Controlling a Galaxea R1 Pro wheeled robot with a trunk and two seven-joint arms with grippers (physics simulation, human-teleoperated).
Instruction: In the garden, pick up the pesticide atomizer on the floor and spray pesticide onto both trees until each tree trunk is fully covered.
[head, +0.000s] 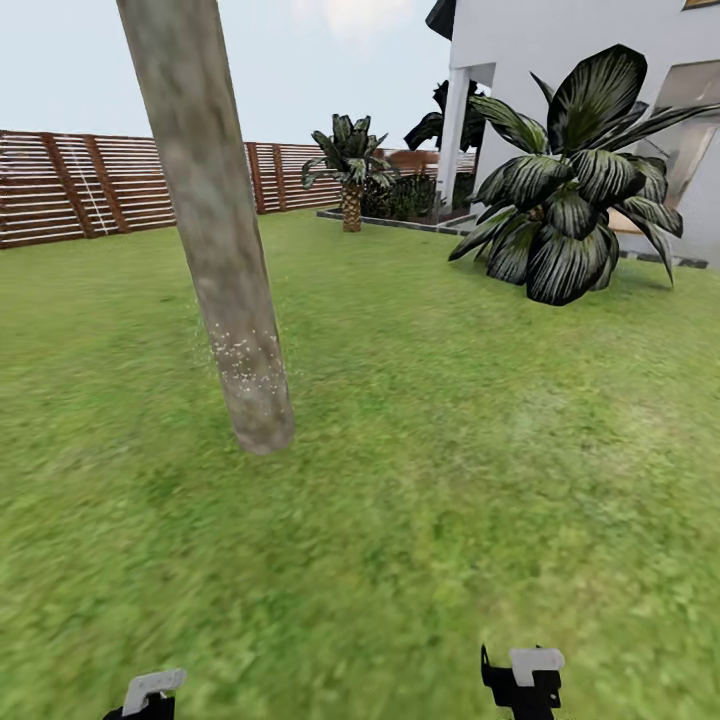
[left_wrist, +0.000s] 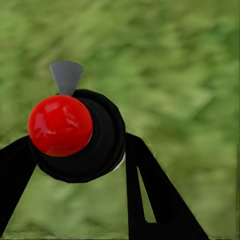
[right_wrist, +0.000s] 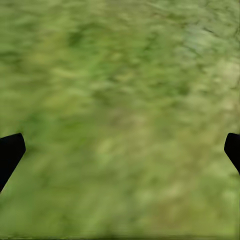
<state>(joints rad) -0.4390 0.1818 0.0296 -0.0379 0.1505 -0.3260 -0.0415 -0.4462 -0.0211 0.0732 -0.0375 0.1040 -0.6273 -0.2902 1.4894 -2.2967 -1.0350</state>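
A thick, mottled grey-tan tree trunk (head: 215, 230) rises from the garden lawn (head: 450, 450) at the left of the head view, leaning slightly. Tiny white specks of pesticide (head: 245, 358) dot its lower part. The pesticide atomizer (left_wrist: 62, 125), a dark round bottle with a red spot and a grey nozzle, sits between the black fingers of my left gripper (left_wrist: 75, 145), which is shut on it. That left gripper (head: 150, 693) is low at the bottom edge, well short of the trunk. My right gripper (right_wrist: 122, 150) is open over bare grass and also appears at the bottom edge (head: 525, 675).
A reddish-brown slat fence (head: 90, 185) runs along the back left. A short scaly palm (head: 350, 165) stands at the back centre. A large dark-leaved bush (head: 575, 190) grows before the white house (head: 560, 50) at the right. Open grass lies between me and the trunk.
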